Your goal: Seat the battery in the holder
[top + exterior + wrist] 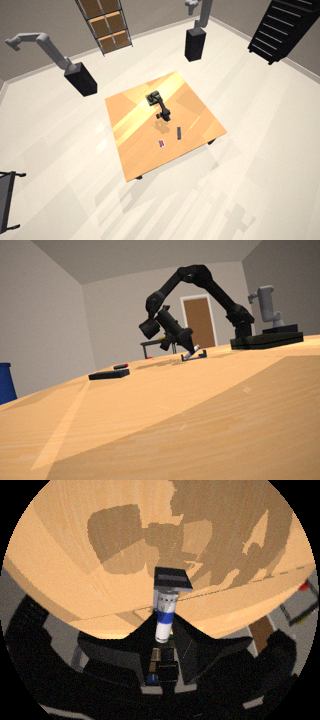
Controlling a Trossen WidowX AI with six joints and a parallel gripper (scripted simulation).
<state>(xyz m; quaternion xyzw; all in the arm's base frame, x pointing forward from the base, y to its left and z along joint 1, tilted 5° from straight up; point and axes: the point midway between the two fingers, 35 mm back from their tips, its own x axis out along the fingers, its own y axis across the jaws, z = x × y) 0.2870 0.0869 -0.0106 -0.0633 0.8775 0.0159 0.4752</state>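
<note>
The battery (196, 347) (165, 617), white and grey with a blue band, is tilted steeply. My gripper (192, 352) is shut on it around its middle. In the exterior view its lower end is inside the left end of the dark holder (204, 353) (172, 575), close to that end wall; its upper end points up towards the arm's base, above the holder's right end. The holder rests on the table. In the wrist view the battery's far end meets the holder's dark end piece; contact and spring are unclear. In the top view the arm hides holder and battery.
A long dark block (178, 133) (109, 374) lies on the table (139, 160). Beside it is a white card with red, blue and dark pieces (161, 143). The arm's base stands on a dark green plinth (268, 340). Two grey arms stand off the table.
</note>
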